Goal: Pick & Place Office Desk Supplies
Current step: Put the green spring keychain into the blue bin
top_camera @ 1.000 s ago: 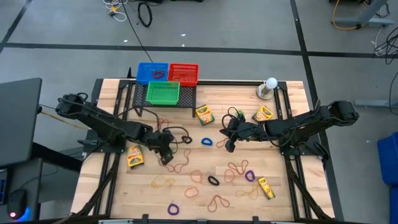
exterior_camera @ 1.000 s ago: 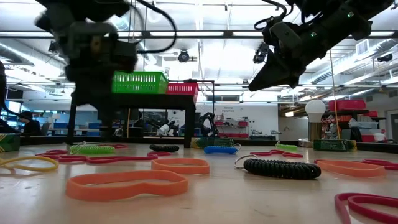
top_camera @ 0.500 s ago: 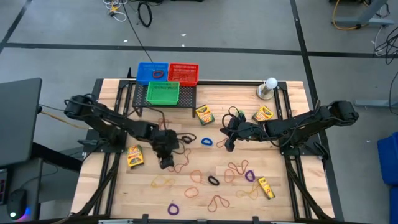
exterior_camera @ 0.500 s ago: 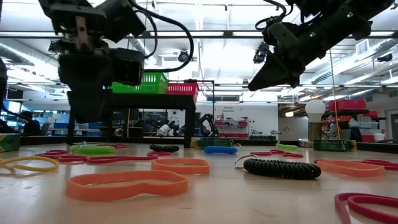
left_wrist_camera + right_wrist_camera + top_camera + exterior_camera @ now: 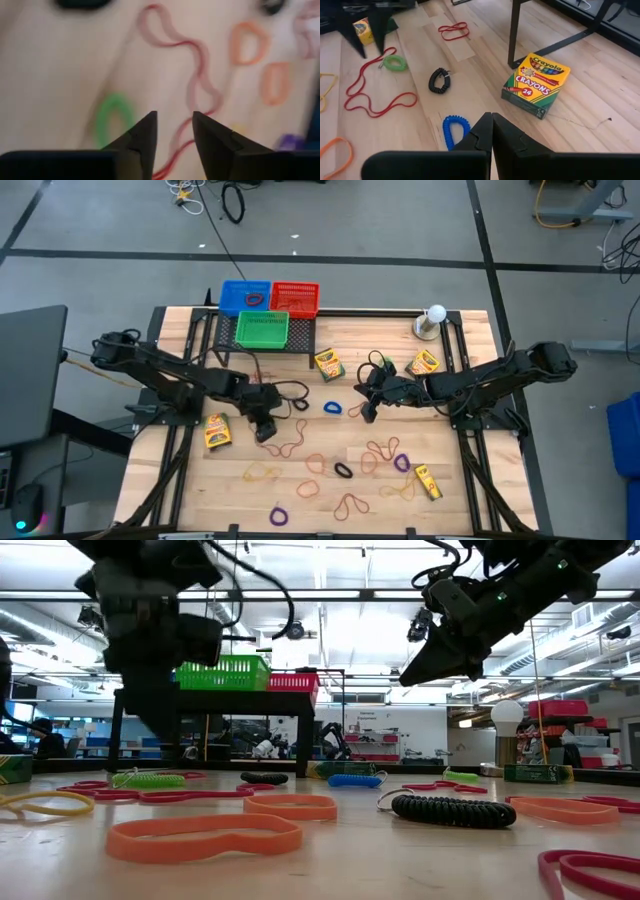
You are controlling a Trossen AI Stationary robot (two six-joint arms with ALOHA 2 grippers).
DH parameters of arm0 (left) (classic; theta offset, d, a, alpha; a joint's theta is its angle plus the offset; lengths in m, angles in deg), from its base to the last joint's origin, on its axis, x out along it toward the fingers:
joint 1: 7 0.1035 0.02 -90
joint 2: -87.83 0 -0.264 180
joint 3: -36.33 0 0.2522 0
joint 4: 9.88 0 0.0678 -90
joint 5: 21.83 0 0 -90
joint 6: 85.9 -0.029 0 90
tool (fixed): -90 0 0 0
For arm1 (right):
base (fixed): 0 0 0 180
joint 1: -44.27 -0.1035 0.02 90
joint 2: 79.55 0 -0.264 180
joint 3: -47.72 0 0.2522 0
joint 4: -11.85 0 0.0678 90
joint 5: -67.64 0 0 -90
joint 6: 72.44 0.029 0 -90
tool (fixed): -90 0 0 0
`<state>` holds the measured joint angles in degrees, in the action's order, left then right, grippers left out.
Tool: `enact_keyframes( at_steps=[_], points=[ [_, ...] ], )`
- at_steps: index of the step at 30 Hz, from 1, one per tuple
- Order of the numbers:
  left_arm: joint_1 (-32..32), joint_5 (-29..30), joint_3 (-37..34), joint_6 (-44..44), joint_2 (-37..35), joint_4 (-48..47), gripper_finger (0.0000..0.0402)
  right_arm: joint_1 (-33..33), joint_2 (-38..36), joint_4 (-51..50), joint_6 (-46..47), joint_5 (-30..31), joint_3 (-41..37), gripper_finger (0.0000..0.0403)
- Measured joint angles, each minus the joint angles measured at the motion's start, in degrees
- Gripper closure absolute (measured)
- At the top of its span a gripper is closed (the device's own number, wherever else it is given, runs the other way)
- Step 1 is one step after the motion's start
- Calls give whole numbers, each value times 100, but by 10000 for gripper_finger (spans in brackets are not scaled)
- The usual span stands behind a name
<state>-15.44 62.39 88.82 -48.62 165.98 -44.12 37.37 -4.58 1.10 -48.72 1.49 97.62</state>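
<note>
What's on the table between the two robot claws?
In the high view, a blue coiled band lies between the left gripper and right gripper, along with a black one and thin red rubber bands.

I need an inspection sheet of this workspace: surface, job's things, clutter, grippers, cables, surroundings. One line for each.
Surface: wooden table, light planks.
Job's things: loose rubber bands across the middle and near side; four crayon boxes, one near the rack leg; coiled blue band.
Clutter: white ball on base at the far right corner; blue, red and green baskets on a small rack.
Grippers: left gripper open over a long red band; right gripper shut, empty, raised above the table.
Cables: black cable trailing by the left gripper.
Surroundings: grey floor, with cords on it.
</note>
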Motion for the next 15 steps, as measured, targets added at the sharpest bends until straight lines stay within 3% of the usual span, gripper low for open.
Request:
enact_keyframes(
  at_steps=[3, 8, 15],
  points=[
    [-25, 502, 14, -73, 6, -539, 229, 1, 1, -2, 0, 0, 0, 394],
    [-18, 1218, -98, -281, 6, -671, 195, -1, 1, -20, 0, -1, 0, 394],
    [13, 1405, -141, -788, 342, -410, 211, 1, 1, -20, -10, -1, 0, 394]
  ],
)
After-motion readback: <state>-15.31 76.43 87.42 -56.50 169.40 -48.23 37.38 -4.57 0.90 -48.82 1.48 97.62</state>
